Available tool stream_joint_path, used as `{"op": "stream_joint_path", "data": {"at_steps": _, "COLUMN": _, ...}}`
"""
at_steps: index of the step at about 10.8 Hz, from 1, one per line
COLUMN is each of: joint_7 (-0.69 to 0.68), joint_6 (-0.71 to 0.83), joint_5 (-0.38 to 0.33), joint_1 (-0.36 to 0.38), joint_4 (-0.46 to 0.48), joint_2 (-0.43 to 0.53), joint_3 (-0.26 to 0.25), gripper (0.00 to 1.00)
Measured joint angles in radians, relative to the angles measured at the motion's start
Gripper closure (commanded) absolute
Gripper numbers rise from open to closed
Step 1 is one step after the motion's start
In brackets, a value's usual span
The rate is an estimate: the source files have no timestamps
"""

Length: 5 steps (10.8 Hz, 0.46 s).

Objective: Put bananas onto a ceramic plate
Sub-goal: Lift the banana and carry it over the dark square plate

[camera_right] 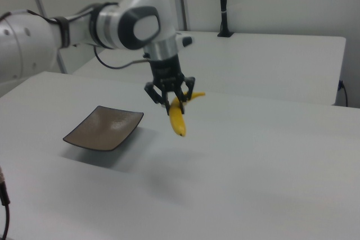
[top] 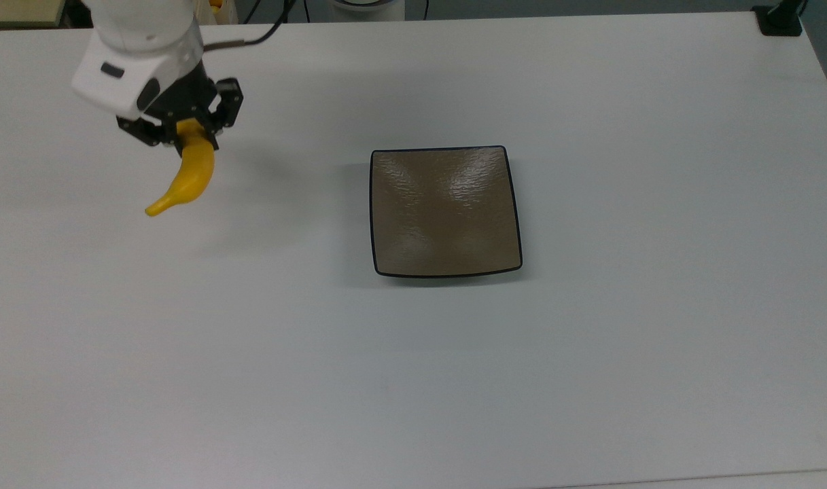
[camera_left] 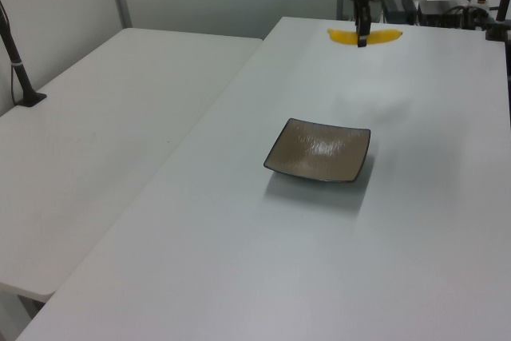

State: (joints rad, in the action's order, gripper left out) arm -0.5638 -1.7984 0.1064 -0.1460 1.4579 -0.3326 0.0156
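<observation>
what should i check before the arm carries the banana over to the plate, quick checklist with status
1. Grip: gripper is closed on the banana near its middle: ok.
2. Lift: in the right view the banana hangs above the table, its shadow well below: ok.
3. Plate surface bare, nothing lying in it: ok.
4. Path: bare table between banana and plate in the top view: ok.
5. Grip firmness against slipping during travel: cannot tell.
6. Banana tilt: it hangs about level in the left view, both ends at nearly the same height: ok.
</observation>
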Motion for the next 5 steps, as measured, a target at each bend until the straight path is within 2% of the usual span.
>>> {"op": "stream_joint_path", "data": {"at_steps": 5, "joint_7": 0.019, "joint_6": 0.107, "joint_5": -0.02, "joint_1": 0.075, "joint_4": 0.002, "joint_2": 0.11, "joint_3": 0.003, "gripper": 1.0}}
